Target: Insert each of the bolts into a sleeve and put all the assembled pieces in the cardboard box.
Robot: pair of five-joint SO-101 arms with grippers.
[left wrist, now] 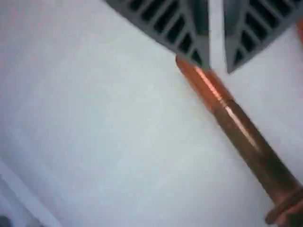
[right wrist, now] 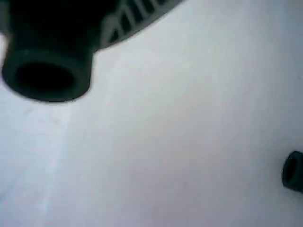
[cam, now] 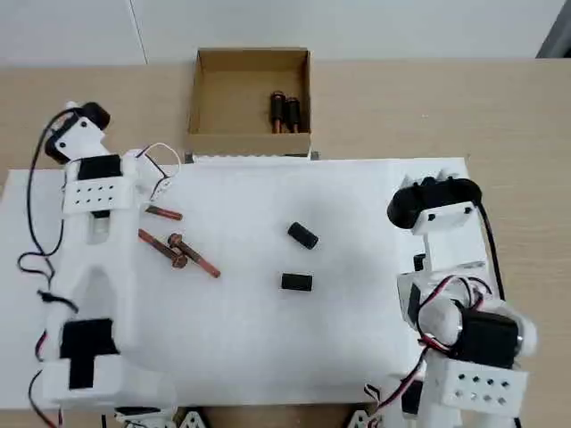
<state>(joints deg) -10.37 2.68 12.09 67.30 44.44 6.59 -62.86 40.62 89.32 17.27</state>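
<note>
Three copper bolts lie at the left of the white mat [cam: 268, 339]: a short-looking bolt [cam: 163, 213] and two crossed bolts [cam: 183, 254]. In the left wrist view my left gripper [left wrist: 215, 56] hovers at the tip of a bolt [left wrist: 236, 127], its fingers drawn together to a thin slit, with the bolt beside one fingertip rather than between them. My right gripper [right wrist: 90, 28] is shut on a black sleeve [right wrist: 47, 71] whose bore faces the camera. Two more sleeves [cam: 302, 235] [cam: 297, 282] lie mid-mat. The cardboard box [cam: 207, 98] holds two assembled pieces [cam: 285, 111].
The left arm [cam: 94, 192] stretches along the mat's left edge and the right arm [cam: 437, 214] stands at the right edge. Loose wires [cam: 156, 169] hang near the left wrist. A lying sleeve [right wrist: 293, 170] shows far off in the right wrist view.
</note>
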